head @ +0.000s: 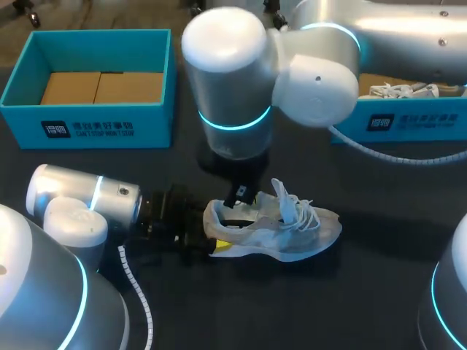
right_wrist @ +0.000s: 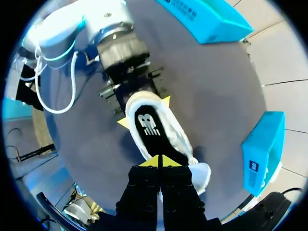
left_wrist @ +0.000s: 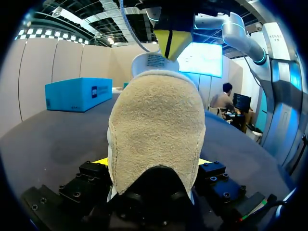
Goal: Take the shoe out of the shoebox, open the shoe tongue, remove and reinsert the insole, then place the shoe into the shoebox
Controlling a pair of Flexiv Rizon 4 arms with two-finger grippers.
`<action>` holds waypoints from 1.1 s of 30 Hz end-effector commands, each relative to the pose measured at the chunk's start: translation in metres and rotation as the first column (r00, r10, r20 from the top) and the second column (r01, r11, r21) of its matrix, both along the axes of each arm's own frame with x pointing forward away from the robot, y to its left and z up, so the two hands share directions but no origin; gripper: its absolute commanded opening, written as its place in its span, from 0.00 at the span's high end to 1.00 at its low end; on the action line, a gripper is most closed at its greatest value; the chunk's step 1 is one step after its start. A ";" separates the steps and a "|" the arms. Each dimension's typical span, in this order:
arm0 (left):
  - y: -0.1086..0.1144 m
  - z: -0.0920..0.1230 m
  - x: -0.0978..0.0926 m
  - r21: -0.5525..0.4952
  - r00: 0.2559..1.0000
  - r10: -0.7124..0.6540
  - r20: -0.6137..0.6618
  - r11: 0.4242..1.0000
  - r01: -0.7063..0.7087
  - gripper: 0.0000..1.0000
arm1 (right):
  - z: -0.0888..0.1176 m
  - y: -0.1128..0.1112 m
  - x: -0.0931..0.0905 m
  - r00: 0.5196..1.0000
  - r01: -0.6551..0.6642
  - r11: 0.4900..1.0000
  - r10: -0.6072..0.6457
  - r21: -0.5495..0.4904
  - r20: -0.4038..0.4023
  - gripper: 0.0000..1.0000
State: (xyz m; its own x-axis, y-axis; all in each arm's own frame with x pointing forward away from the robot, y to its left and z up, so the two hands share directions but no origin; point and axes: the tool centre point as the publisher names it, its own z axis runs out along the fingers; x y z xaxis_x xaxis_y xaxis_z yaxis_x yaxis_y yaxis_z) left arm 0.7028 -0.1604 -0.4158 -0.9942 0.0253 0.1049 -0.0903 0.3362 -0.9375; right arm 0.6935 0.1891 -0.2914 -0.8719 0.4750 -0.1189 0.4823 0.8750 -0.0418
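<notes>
The shoe [head: 284, 230] lies before the left shoebox [head: 87, 127] (and right shoebox [head: 416, 124]).

Head camera looks down; wrist cameras (left seemingly nearest) share the shoe [head: 306, 233] with it.

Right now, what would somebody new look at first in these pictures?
The white shoe lies in the middle of the table, its heel gripped by the left pincer. The right pincer points down from above, yellow tips together at the shoe's opening. Bright teal boxes stand at the far edge: the left box and the right box.
</notes>
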 end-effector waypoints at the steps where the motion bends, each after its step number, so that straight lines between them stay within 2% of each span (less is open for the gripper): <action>1: 0.000 0.000 0.001 0.003 1.000 -0.001 0.000 1.000 0.001 1.00 | -0.006 -0.001 0.002 1.000 0.000 1.000 0.000 0.016 -0.023 1.00; 18: 0.000 0.000 0.001 0.003 1.000 -0.001 0.000 1.000 0.001 1.00 | -0.006 -0.001 0.002 1.000 0.000 1.000 0.000 0.016 -0.023 1.00; 20: 0.000 0.000 0.001 0.003 1.000 -0.001 0.000 1.000 0.001 1.00 | -0.013 -0.002 0.002 1.000 -0.003 0.998 0.004 0.064 -0.005 1.00; 26: 0.000 0.000 0.001 0.003 1.000 -0.001 0.000 1.000 0.001 1.00 | -0.028 -0.009 0.008 0.999 -0.043 0.998 0.043 0.041 0.004 1.00; 33: 0.000 0.000 0.001 0.003 1.000 -0.001 0.000 1.000 0.001 1.00 | -0.048 -0.016 0.020 0.990 -0.135 0.990 0.136 0.036 -0.039 1.00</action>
